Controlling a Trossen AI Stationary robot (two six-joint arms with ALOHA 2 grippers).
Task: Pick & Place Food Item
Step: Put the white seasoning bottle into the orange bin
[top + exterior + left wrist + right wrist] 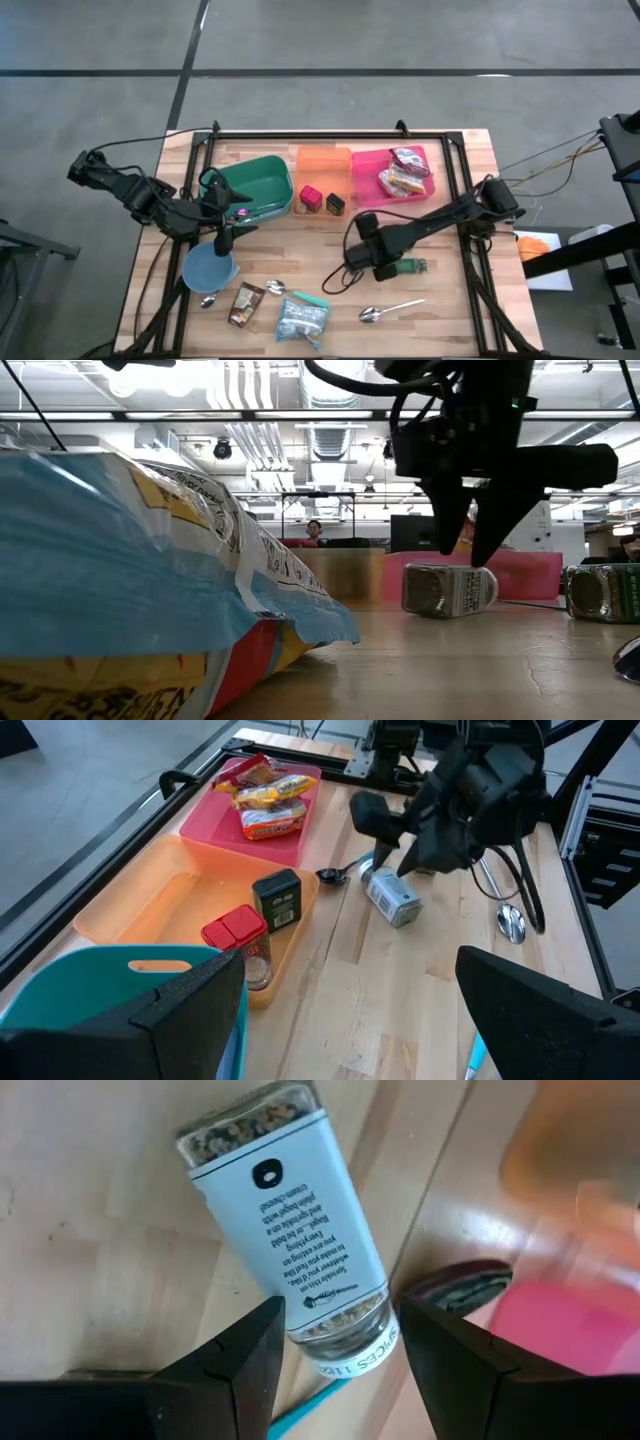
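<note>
A spice jar with a white label lies on its side on the wooden table; it also shows in the low view and the left wrist view. My right gripper hangs just above it, open and pointing steeply down. Its fingers stand on either side of the jar's cap end without touching. From above, the gripper hides the jar. My left gripper waits open at the table's left, near the front edge of the teal bin.
A green-labelled jar lies just right of my right gripper. At the back stand a teal bin, an orange tray with two small jars, and a pink tray with snack packets. Spoons and snack bags lie near the front edge.
</note>
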